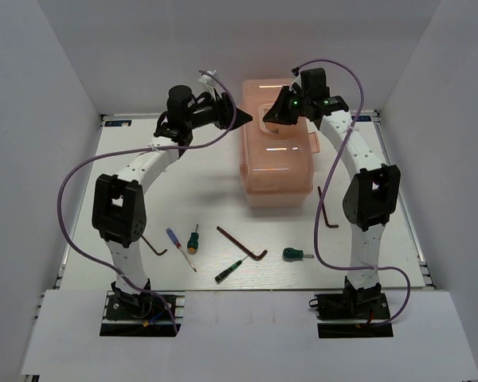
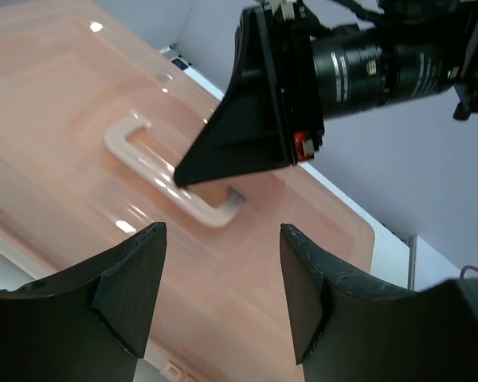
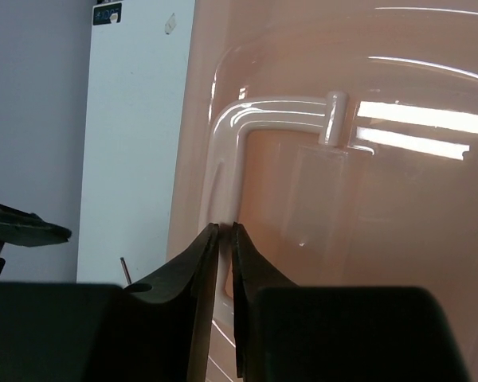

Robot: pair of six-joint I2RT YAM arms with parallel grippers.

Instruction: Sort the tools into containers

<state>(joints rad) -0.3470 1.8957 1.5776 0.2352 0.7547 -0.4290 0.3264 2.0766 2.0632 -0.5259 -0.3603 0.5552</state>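
The salmon-pink toolbox (image 1: 276, 171) stands closed at the back middle of the table. My right gripper (image 1: 265, 119) is above its lid, shut just over one side bar of the pale lid handle (image 3: 263, 111); the right wrist view shows the bar behind the narrow jaws (image 3: 225, 227). My left gripper (image 1: 247, 119) is open and empty, hovering over the lid's left edge (image 2: 223, 231), facing the right gripper (image 2: 179, 179). The tools lie on the table in front: a hex key (image 1: 154, 247), a blue screwdriver (image 1: 179, 248), a green-orange screwdriver (image 1: 193, 239), a long hex key (image 1: 243, 243), a black-green screwdriver (image 1: 229, 270) and a green screwdriver (image 1: 297, 255).
Another hex key (image 1: 327, 208) lies beside the right arm, just right of the toolbox. White walls close in the table on three sides. Purple cables loop from both arms over the table.
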